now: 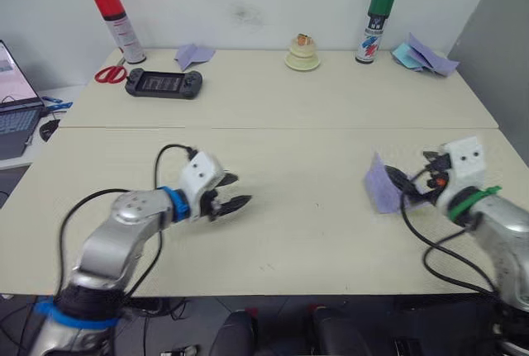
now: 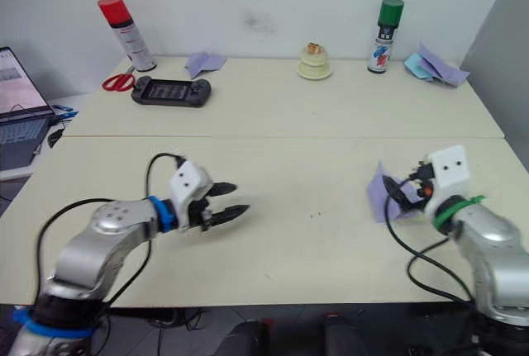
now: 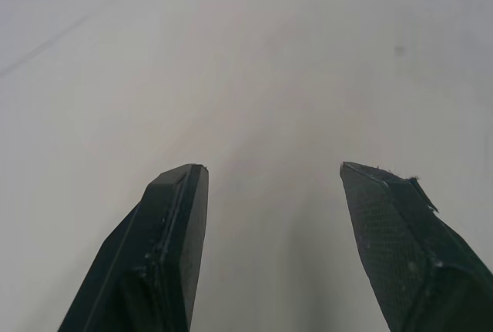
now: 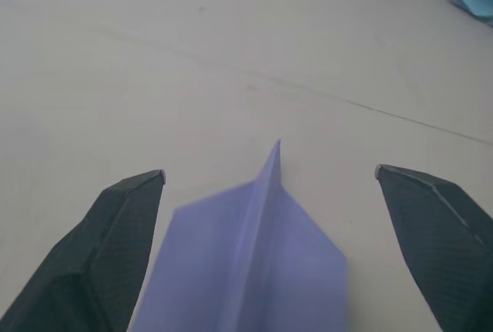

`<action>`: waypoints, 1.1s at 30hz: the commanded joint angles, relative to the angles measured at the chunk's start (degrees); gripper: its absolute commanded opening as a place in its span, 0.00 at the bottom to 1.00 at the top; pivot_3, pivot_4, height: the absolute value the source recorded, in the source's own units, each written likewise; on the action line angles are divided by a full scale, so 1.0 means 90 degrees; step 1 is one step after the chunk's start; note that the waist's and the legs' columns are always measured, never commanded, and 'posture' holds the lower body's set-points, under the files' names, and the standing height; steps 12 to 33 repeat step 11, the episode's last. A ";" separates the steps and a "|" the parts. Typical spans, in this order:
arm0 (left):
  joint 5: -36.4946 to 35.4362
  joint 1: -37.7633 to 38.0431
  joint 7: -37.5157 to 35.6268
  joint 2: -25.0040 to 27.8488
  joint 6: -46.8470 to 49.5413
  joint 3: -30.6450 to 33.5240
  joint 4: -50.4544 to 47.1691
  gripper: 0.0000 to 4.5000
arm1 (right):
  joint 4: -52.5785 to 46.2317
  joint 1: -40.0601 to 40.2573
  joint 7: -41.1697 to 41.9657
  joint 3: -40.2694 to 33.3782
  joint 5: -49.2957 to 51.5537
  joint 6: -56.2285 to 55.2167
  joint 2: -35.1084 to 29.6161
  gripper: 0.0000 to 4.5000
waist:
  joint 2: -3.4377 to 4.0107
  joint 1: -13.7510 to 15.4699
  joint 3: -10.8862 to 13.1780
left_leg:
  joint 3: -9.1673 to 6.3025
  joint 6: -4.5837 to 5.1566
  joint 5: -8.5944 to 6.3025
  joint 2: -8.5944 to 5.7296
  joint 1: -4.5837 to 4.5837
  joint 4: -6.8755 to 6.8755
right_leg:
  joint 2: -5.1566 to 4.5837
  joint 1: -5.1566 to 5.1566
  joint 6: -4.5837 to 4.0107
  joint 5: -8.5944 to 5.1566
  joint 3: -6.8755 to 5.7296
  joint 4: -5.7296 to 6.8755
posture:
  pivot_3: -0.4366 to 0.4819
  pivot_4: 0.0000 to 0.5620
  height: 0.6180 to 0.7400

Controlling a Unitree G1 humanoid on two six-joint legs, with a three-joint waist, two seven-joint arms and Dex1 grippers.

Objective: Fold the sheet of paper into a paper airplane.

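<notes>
paper airplane [image 4: 254,270] — lavender, folded, centre ridge raised — on table

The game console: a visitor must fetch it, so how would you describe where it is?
Look to the table's far left end. Beside the red-capped spray can and red scissors lies the game console, the one flat black slab with a dark screen.

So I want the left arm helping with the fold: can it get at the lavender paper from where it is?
Probably not without a long reach. The left tool sits open over bare table, while the paper lies far across, between the right tool's open fingers. Nothing blocks the way between.
</notes>
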 commanded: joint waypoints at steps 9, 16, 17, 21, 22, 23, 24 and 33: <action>-0.0078 0.1210 -0.0143 0.0539 -0.0700 0.1427 0.0077 0.64 | 0.1309 0.1799 0.3180 -0.1522 0.0481 -0.2938 -0.1530 1.00 | -0.0004 0.0029 0.0002 | 0.0045 0.0008 0.0004 0.0007 0.0005 0.0004 | -0.0001 0.0011 0.0022 -0.0008 0.0004 -0.0018 | 0.48 0.27 0.85; -0.0132 0.1341 -0.0181 0.0555 -0.0732 0.1578 0.0031 0.64 | 0.1521 0.1961 0.3354 -0.1543 0.0385 -0.3233 -0.1596 1.00 | -0.0004 0.0029 0.0002 | 0.0049 0.0012 0.0006 0.0009 0.0008 0.0004 | -0.0001 0.0012 0.0024 -0.0002 0.0005 -0.0019 | 0.48 0.27 0.85; -0.0132 0.1341 -0.0181 0.0555 -0.0732 0.1578 0.0031 0.64 | 0.1521 0.1961 0.3354 -0.1543 0.0385 -0.3233 -0.1596 1.00 | -0.0004 0.0029 0.0002 | 0.0049 0.0012 0.0006 0.0009 0.0008 0.0004 | -0.0001 0.0012 0.0024 -0.0002 0.0005 -0.0019 | 0.48 0.27 0.85; -0.0132 0.1341 -0.0181 0.0555 -0.0732 0.1578 0.0031 0.64 | 0.1521 0.1961 0.3354 -0.1543 0.0385 -0.3233 -0.1596 1.00 | -0.0004 0.0029 0.0002 | 0.0049 0.0012 0.0006 0.0009 0.0008 0.0004 | -0.0001 0.0012 0.0024 -0.0002 0.0005 -0.0019 | 0.48 0.27 0.85; -0.0132 0.1341 -0.0181 0.0555 -0.0732 0.1578 0.0031 0.64 | 0.1521 0.1961 0.3354 -0.1543 0.0385 -0.3233 -0.1596 1.00 | -0.0004 0.0029 0.0002 | 0.0049 0.0012 0.0006 0.0009 0.0008 0.0004 | -0.0001 0.0012 0.0024 -0.0002 0.0005 -0.0019 | 0.48 0.27 0.85; -0.0132 0.1341 -0.0181 0.0555 -0.0732 0.1578 0.0031 0.64 | 0.1521 0.1961 0.3354 -0.1543 0.0385 -0.3233 -0.1596 1.00 | -0.0004 0.0029 0.0002 | 0.0049 0.0012 0.0006 0.0009 0.0008 0.0004 | -0.0001 0.0012 0.0024 -0.0002 0.0005 -0.0019 | 0.48 0.27 0.85; -0.0132 0.1341 -0.0181 0.0555 -0.0732 0.1578 0.0031 0.64 | 0.1521 0.1961 0.3354 -0.1543 0.0385 -0.3233 -0.1596 1.00 | -0.0004 0.0029 0.0002 | 0.0049 0.0012 0.0006 0.0009 0.0008 0.0004 | -0.0001 0.0012 0.0024 -0.0002 0.0005 -0.0019 | 0.48 0.27 0.85; -0.0132 0.1341 -0.0181 0.0555 -0.0732 0.1578 0.0031 0.64 | 0.1521 0.1961 0.3354 -0.1543 0.0385 -0.3233 -0.1596 1.00 | -0.0004 0.0029 0.0002 | 0.0049 0.0012 0.0006 0.0009 0.0008 0.0004 | -0.0001 0.0012 0.0024 -0.0002 0.0005 -0.0019 | 0.48 0.27 0.85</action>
